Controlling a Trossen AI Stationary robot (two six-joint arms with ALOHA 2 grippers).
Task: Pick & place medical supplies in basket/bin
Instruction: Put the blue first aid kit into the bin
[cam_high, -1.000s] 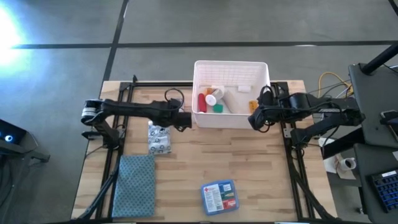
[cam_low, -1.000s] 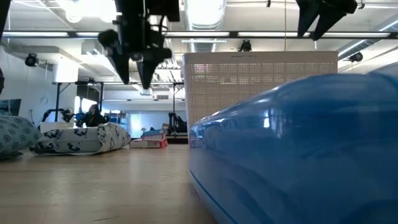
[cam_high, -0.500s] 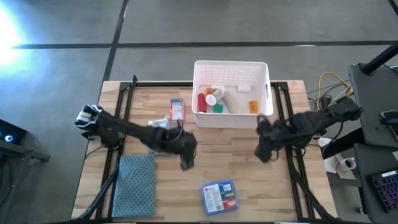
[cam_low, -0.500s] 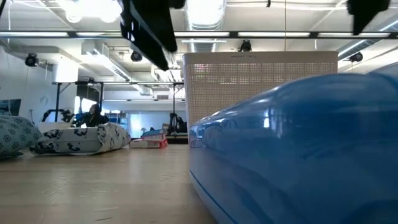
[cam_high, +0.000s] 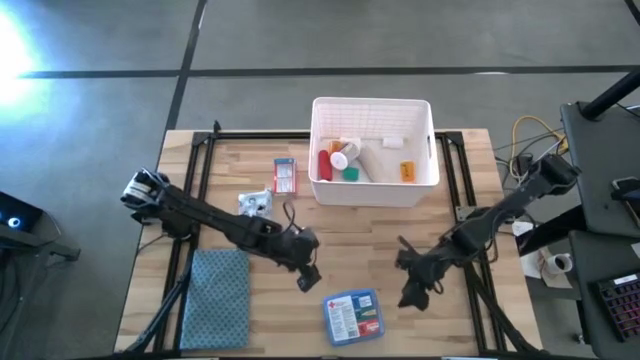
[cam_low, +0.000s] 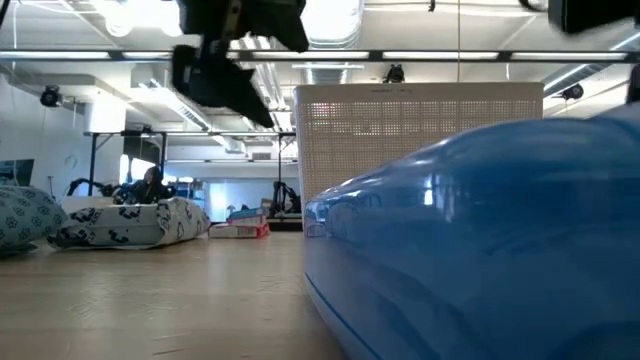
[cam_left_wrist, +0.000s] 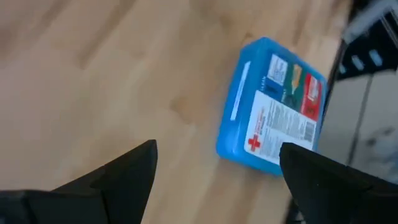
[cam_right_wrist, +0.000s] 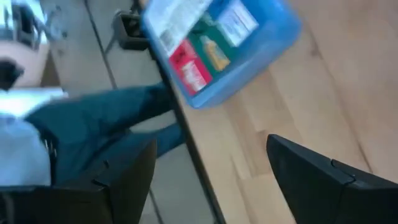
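The blue first-aid packet (cam_high: 353, 317) lies flat on the wooden table near its near edge; it fills the right of the low view (cam_low: 480, 250). My left gripper (cam_high: 307, 278) is open, above the table just left of the packet (cam_left_wrist: 273, 127). My right gripper (cam_high: 408, 292) is open, just right of the packet (cam_right_wrist: 217, 43). The white perforated bin (cam_high: 425, 175) stands at the far middle and holds a red tube (cam_high: 324, 162), white bottles and an orange vial (cam_high: 406, 171). A red-white small box (cam_high: 284, 175) lies left of the bin.
A blue-grey folded cloth (cam_high: 220, 297) lies at the near left. A patterned white packet (cam_high: 255, 203) lies left of centre, partly under my left arm, and also shows in the low view (cam_low: 130, 222). Black frame rails (cam_high: 190, 230) run along both table sides.
Both grippers have left the bin's sides and gone toward the table's near edge and toward each other, ending on either side of the blue first-aid packet. The left arm's move has uncovered the red-white small box. The packet has not moved.
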